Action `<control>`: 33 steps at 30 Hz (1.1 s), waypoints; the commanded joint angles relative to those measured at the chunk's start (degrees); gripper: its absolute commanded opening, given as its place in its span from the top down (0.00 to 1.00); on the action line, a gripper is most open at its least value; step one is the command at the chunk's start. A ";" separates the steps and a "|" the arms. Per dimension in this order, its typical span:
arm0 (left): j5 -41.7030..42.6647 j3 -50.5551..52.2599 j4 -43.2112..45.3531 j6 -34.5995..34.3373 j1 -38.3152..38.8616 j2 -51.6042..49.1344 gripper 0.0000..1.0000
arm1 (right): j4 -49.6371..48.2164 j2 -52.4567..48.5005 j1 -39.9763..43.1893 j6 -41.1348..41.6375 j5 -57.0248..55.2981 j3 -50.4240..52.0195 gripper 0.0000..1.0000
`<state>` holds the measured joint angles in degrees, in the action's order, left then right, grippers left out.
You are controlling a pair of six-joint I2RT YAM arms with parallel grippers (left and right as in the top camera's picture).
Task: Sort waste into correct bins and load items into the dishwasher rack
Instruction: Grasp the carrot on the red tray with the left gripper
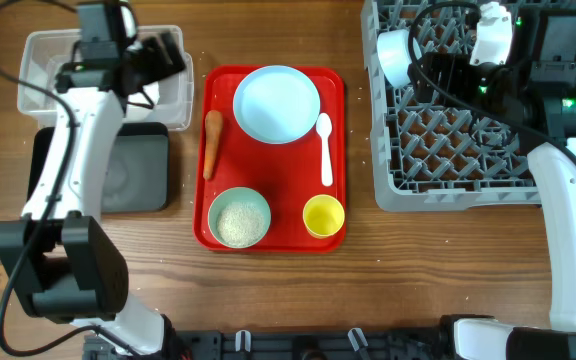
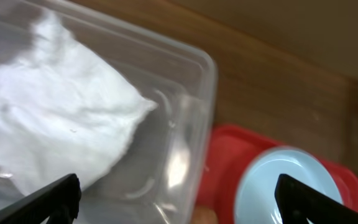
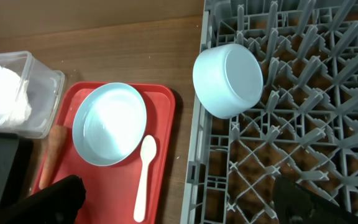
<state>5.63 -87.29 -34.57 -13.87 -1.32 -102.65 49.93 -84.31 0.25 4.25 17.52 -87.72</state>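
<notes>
Both arms extended, wide: left pincer (image 2: 176, 194) over tub (image 2: 194, 106), right pincer (image 3: 180, 194) over rack (image 3: 197, 167).

White arm shells (image 1: 73, 150), black joints (image 1: 63, 265), black cables (image 1: 438, 75), green lights (image 1: 568, 103)

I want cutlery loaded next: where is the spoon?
In the overhead view the spoon lies on the red tray's right side, beside the plate, its handle pointing toward the yellow cup.
</notes>
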 commanded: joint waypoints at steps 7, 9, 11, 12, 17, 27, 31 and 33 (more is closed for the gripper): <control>8.26 -0.46 -12.46 6.43 15.47 1.70 0.00 | 0.33 -0.61 -0.39 0.90 -0.72 0.09 0.00; 8.26 -0.46 -16.09 6.38 17.03 1.70 0.00 | 0.33 -0.61 -0.39 0.87 -0.74 0.09 0.00; 8.28 -0.46 -23.23 4.13 17.25 1.70 0.01 | 0.48 -0.61 -0.39 0.87 -0.72 0.09 0.00; 8.28 -0.46 -25.16 3.04 17.25 1.73 0.02 | 0.46 -0.61 -0.39 0.92 -0.72 0.09 0.00; -4.07 -0.35 -26.58 -6.40 17.25 1.57 0.06 | 0.46 -0.68 -0.39 0.90 -0.74 0.09 0.00; -9.60 5.55 -12.11 -5.88 16.81 -11.39 0.06 | 1.38 -4.17 -0.39 0.90 -0.72 0.09 0.00; -11.32 5.55 -11.17 -5.88 16.81 -14.16 0.06 | 1.70 -4.63 -0.39 0.85 -0.74 0.09 0.00; -11.30 5.55 -9.70 -5.90 16.81 -15.50 0.04 | 1.73 -4.63 -0.39 0.83 -0.74 0.09 0.01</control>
<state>-4.36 -82.15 -45.36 -19.25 15.90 -116.27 51.66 -88.18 0.25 4.51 17.52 -87.68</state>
